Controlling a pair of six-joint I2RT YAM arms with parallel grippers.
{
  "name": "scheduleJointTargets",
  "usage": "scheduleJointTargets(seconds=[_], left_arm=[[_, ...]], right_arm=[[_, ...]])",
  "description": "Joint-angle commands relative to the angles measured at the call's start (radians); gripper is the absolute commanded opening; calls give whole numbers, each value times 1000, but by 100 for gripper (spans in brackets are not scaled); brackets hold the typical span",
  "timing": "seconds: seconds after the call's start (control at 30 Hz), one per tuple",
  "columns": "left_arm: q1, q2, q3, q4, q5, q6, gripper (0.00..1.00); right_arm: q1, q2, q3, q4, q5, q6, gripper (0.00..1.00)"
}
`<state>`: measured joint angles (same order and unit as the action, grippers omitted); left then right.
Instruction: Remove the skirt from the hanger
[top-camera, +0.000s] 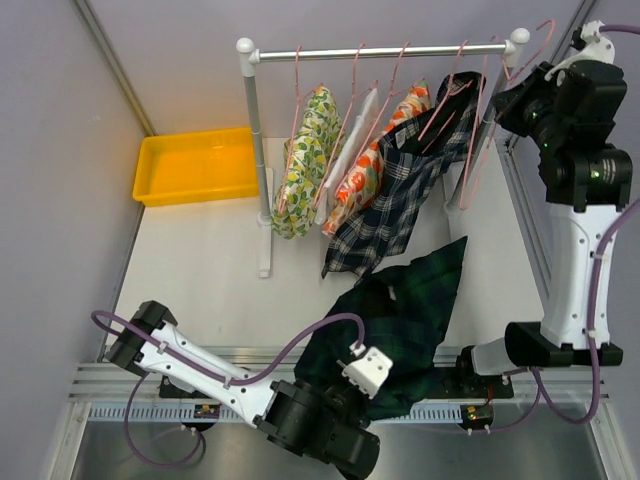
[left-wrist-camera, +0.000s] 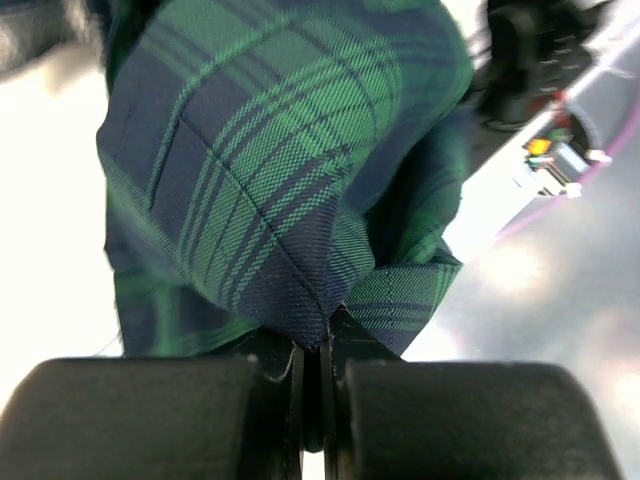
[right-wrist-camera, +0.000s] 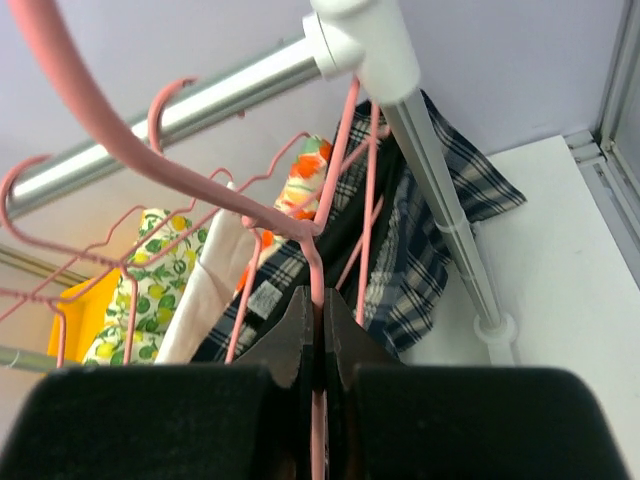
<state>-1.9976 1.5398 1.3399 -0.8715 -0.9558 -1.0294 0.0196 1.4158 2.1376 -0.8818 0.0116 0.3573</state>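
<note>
The dark green plaid skirt (top-camera: 405, 320) lies bunched on the table's near middle, and its far corner points up at the rack. My left gripper (top-camera: 378, 388) is shut on a fold of the skirt (left-wrist-camera: 290, 150), with the cloth pinched between its fingertips (left-wrist-camera: 320, 345). My right gripper (top-camera: 508, 100) is shut on the wire of a bare pink hanger (top-camera: 478, 150) at the rail's right end. In the right wrist view the hanger (right-wrist-camera: 230, 195) rises from the closed jaws of the gripper (right-wrist-camera: 320, 320). A strip of table shows between the skirt and the hanger.
A white rack with a metal rail (top-camera: 380, 50) holds several pink hangers with a lemon-print garment (top-camera: 305, 160), a white one (top-camera: 350, 150), an orange floral one (top-camera: 375, 165) and a navy checked one (top-camera: 410, 190). A yellow bin (top-camera: 195, 165) sits at the back left.
</note>
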Motion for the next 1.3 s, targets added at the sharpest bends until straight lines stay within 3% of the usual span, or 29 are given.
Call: scheduleJointTargets(seconds=[0.0, 0.17, 0.43, 0.7, 0.8, 0.83, 0.9, 1.03, 1.13, 1.27], left_arm=[[-36, -55, -1, -258, -135, -342, 0], [-66, -95, -54, -408, -152, -558, 0], [-90, -148, -29, -633, -202, -730, 0], [-66, -323, -45, -675, -310, -615, 0], [5, -408, -80, -579, -322, -446, 0], [32, -424, -88, -533, -314, -290, 0], [127, -467, -96, -422, -304, -163, 0], [337, -540, -76, -102, -249, 345, 0], [431, -560, -39, 44, -167, 599, 0], [637, -482, 39, 6, -112, 693, 0]], right_arm=[[5, 104, 148, 8, -42, -15, 0], [5, 231, 251, -26, -98, -12, 0], [3, 317, 170, -37, -142, -14, 0], [5, 262, -22, -20, -104, -26, 0], [5, 229, -76, -11, -84, -32, 0], [3, 218, -90, -11, -78, -34, 0], [3, 210, -91, -31, -65, -38, 0], [3, 174, -152, -34, -48, -55, 0], [5, 160, -203, -19, -32, -58, 0], [3, 153, -243, -13, -39, -63, 2]])
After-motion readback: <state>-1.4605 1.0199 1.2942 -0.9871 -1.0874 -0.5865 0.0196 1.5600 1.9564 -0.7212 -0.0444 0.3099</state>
